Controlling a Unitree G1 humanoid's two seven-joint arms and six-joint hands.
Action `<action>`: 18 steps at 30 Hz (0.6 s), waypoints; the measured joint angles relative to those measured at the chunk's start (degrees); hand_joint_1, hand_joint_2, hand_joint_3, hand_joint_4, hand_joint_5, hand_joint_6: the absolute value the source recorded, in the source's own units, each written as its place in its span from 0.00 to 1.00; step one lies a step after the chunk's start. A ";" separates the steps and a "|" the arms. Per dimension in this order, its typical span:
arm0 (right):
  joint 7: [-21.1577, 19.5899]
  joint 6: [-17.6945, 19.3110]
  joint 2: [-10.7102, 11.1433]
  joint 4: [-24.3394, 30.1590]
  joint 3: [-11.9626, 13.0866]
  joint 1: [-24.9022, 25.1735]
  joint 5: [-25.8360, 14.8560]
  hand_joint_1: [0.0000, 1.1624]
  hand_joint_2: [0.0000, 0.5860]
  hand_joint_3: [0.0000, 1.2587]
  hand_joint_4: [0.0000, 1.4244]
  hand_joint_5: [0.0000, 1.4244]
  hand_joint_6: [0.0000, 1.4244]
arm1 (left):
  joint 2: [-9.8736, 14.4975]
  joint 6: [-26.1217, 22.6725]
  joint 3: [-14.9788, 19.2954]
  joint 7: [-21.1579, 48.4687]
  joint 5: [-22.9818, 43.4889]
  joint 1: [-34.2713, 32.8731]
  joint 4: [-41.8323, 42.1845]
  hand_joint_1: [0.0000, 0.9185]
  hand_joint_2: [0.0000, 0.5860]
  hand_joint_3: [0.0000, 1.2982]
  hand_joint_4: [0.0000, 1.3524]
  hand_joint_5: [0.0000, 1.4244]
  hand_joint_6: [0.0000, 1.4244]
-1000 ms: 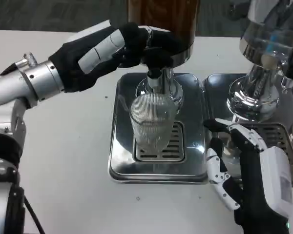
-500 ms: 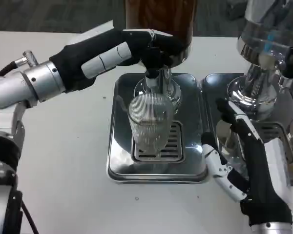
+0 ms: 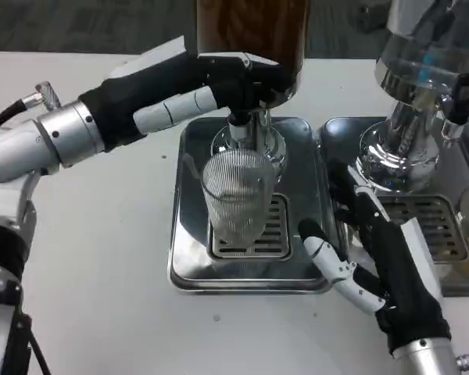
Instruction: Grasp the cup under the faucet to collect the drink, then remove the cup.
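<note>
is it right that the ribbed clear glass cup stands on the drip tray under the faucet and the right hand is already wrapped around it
Not quite. In the head view the ribbed clear glass cup does stand on the square steel drip tray under the chrome faucet, but the right hand is beside it, open and not touching.

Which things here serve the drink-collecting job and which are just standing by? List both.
In the job:
ribbed glass cup
faucet
dark drink dispenser
steel drip tray
left hand, at the faucet
right hand, open beside the cup

Standing by:
second dispenser
its drip tray
</note>
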State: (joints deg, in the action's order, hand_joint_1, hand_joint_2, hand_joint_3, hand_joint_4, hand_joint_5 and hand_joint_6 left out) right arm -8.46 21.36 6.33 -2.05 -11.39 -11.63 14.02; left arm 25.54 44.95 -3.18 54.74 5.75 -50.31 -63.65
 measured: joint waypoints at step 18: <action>6.09 0.20 0.28 -0.73 1.63 1.73 -2.05 0.48 0.47 0.00 0.00 0.00 0.07 | 0.41 4.26 -0.89 -3.11 -1.99 0.60 -0.07 0.00 0.13 0.20 0.13 0.14 0.12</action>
State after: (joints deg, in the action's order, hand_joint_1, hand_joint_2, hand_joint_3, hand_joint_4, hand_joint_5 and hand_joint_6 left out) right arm -2.37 21.56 6.61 -2.79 -9.77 -9.90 11.97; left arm 25.94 49.21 -4.07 51.63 3.76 -49.71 -63.72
